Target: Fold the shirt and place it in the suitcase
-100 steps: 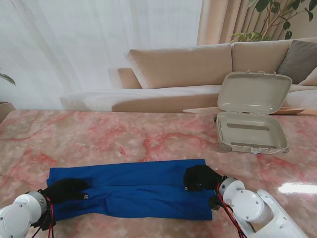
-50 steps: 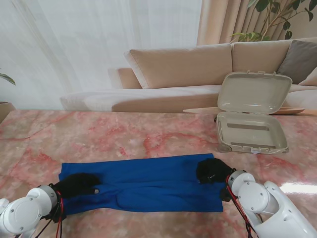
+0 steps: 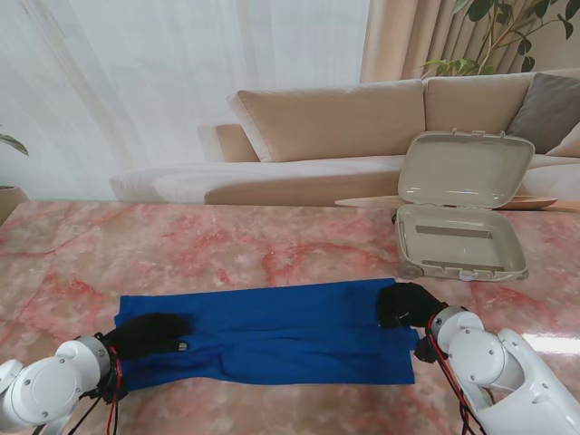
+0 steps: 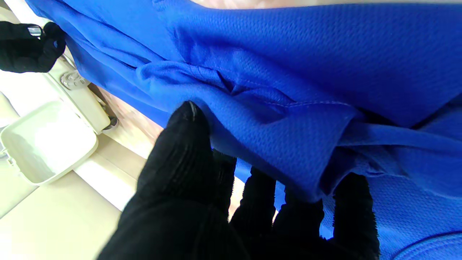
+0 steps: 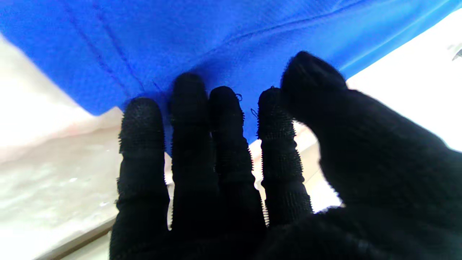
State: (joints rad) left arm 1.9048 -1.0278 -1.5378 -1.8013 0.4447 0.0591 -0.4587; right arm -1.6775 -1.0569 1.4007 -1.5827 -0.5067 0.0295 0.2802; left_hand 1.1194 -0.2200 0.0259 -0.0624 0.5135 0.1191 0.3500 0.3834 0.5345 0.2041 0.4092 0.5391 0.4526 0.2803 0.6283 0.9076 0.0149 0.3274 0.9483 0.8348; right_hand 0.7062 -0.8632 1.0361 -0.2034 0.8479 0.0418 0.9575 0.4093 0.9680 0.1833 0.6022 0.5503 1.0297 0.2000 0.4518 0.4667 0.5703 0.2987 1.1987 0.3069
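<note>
On the marble table [image 3: 272, 245] we're mid-fold: left hand [image 3: 149, 333] and right hand [image 3: 408, 305] each rest on an end of the blue shirt [image 3: 290, 331], next fold it shorter to fit the open suitcase [image 3: 458, 237].

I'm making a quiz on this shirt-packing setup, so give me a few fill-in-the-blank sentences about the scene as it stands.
1. The shirt is coloured ____.
2. The suitcase stands with its lid ____.
3. The left hand and right hand wear gloves coloured ____.
4. The suitcase lies on the robot's ____ side of the table.

Missing words: blue; open; black; right
</note>
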